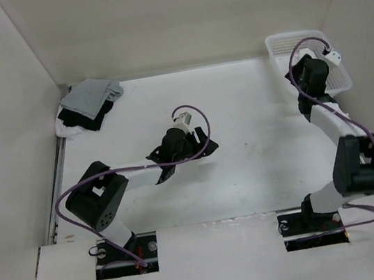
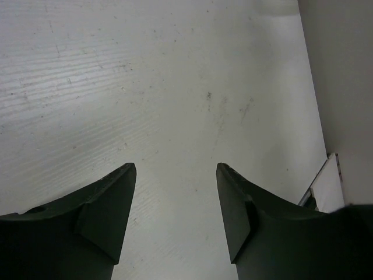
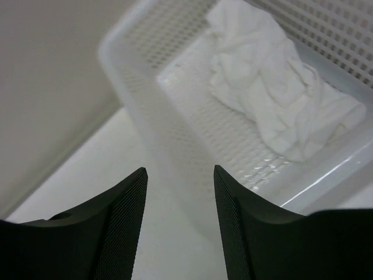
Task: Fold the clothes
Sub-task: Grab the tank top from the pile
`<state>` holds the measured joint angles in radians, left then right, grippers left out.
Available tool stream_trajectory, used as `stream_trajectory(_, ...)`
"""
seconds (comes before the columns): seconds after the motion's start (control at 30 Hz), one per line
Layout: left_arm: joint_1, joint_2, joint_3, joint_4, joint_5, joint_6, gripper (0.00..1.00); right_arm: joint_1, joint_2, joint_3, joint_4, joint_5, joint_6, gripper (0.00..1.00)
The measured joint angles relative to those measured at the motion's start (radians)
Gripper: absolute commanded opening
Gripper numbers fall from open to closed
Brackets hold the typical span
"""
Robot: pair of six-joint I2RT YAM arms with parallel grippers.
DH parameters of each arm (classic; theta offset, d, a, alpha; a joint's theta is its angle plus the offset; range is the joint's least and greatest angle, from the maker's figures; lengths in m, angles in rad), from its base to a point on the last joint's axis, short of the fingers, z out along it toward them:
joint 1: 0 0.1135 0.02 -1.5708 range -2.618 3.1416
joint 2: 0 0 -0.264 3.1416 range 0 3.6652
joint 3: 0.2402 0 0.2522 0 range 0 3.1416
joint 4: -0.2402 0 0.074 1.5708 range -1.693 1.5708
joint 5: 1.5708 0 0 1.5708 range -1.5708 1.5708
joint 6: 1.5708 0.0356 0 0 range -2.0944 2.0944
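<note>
Pile of grey, black and white garments (image 1: 87,105) at ten o'clock, not ours. Left gripper (image 2: 175,169) spread, empty, over the white table (image 1: 265,142) (matte, lightly scuffed; open room for laying out). Right gripper (image 3: 179,170) spread above the basket (image 3: 131,76) at one o'clock. The clothes (image 3: 271,99) lie crumpled inside: likely light, limp, thin. Pinch an upper fold; mesh may snag.

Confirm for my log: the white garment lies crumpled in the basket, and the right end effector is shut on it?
No: the white garment lies crumpled in the basket, but the right end effector is open and empty, as the right wrist view shows.
</note>
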<state>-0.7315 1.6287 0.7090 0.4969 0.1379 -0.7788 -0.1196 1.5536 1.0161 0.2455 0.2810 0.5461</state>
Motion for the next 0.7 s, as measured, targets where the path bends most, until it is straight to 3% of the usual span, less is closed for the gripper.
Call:
stream_trajectory(0.2,0.006,0.000,-0.008,0.022,0.008,-0.003,0.59,0.290,-0.387,-0.103,0.132,-0.068,0.040,0.58)
stream_trajectory(0.33,0.032,0.000,-0.020,0.031,0.009,-0.007,0.59,0.449,-0.473,-0.163,0.211,-0.111,0.037,0.55)
stream_trajectory(0.47,0.046,0.000,-0.029,0.038,0.009,-0.013,0.59,0.456,-0.444,-0.208,0.184,-0.113,0.036,0.38)
stream_trajectory(0.53,0.046,0.000,-0.030,0.049,0.009,-0.014,0.59,0.441,-0.432,-0.226,0.143,-0.116,0.034,0.16)
stream_trajectory(0.7,0.058,0.000,-0.056,0.082,0.009,-0.016,0.59,0.393,-0.413,-0.211,0.121,-0.122,0.023,0.14)
